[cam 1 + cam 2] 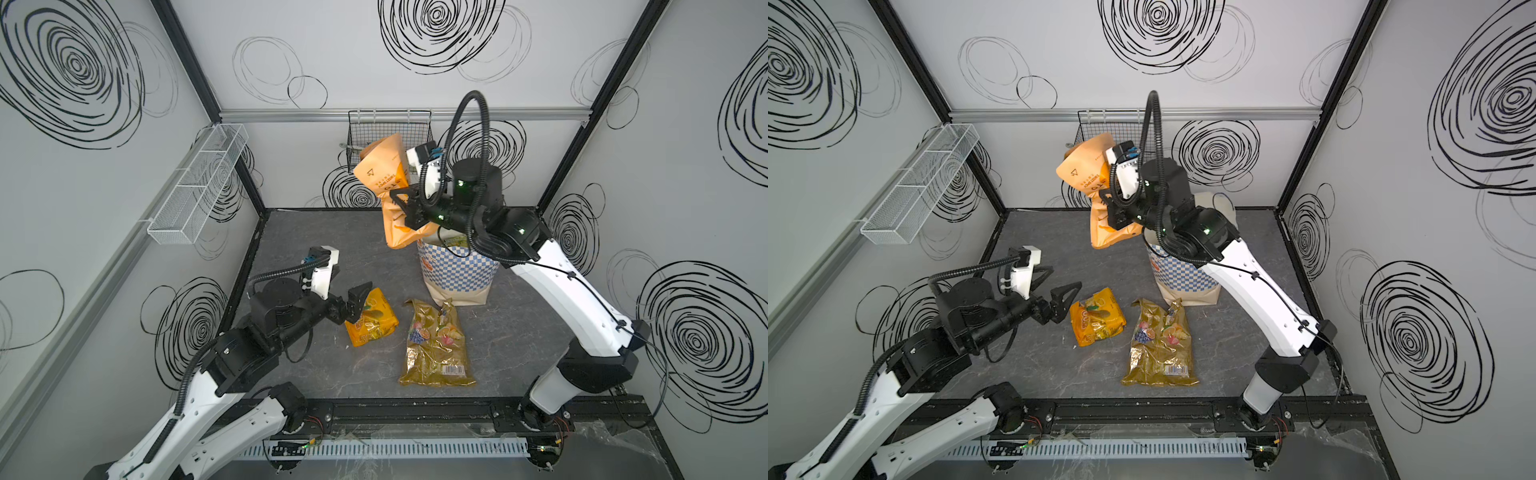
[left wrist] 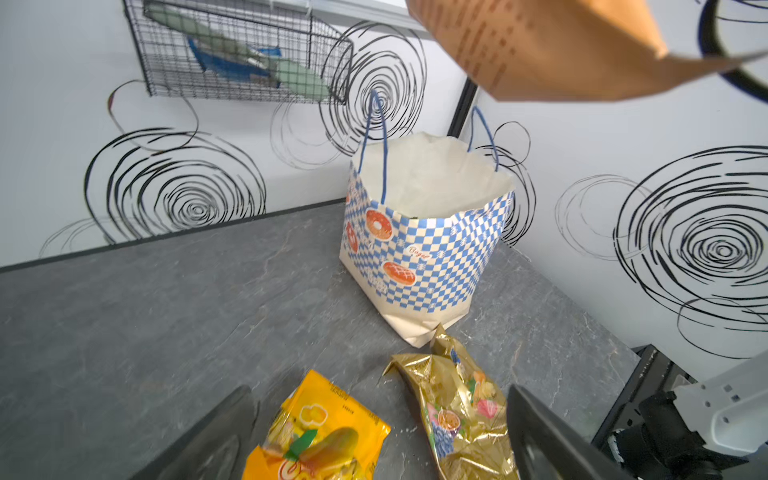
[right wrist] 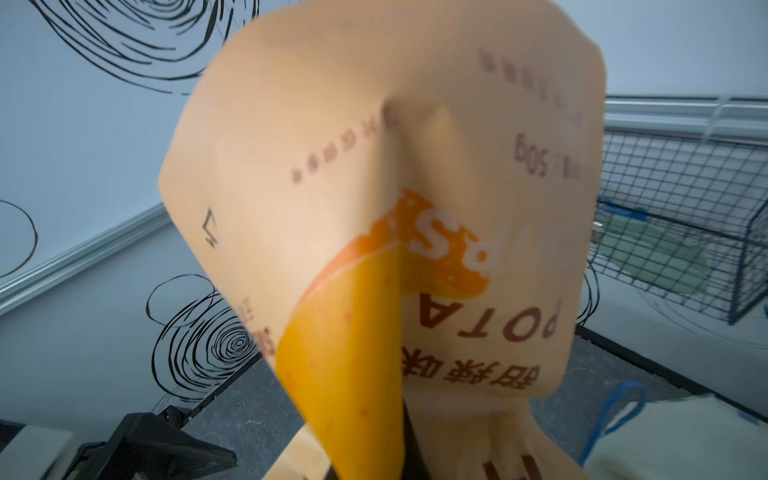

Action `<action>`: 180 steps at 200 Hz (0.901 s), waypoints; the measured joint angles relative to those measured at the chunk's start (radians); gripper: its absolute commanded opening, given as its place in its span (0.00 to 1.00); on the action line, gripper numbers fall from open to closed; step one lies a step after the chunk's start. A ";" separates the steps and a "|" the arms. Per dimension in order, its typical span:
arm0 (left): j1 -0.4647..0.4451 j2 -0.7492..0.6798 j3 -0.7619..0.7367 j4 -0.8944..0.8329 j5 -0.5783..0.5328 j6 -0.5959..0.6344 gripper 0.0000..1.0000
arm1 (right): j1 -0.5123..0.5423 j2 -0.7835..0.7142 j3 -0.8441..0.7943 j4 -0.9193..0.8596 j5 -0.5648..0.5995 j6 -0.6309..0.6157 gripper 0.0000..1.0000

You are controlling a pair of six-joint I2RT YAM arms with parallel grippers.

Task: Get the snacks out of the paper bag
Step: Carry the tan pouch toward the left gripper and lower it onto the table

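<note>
The table (image 1: 316, 257) is dark grey, veined like slate, and boxed in by white walls (image 1: 291, 162) scrawled with black swirls. A black wire basket (image 1: 374, 129) hangs on the far wall and a white mesh shelf (image 1: 199, 183) on the left one.

The paper bag (image 1: 457, 274) stands upright, far and right on the table, its mouth open. Above the bag's left rim, the right gripper (image 1: 402, 208) is pressed together on the potato bag (image 1: 384, 174), pinching it in mid-air.

Two snacks lie flat nearer, side by side – a yellow packet (image 1: 374, 324) to the left and a gold packet (image 1: 436, 353) to its right, just near of the paper bag. The left gripper (image 1: 357, 305) hangs with its fingers spread at the yellow packet's left edge, gripping nothing.
</note>
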 measured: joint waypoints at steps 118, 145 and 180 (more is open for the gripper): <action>0.000 -0.145 -0.087 -0.266 -0.055 -0.201 0.96 | 0.022 0.474 -0.037 0.045 -0.059 0.012 0.00; 0.000 -0.149 -0.100 -0.261 -0.047 -0.220 0.96 | -0.004 0.570 -0.042 0.045 -0.007 0.005 0.00; 0.000 -0.143 -0.122 -0.247 0.006 -0.226 0.96 | -0.022 0.684 -0.042 0.043 0.124 -0.004 0.00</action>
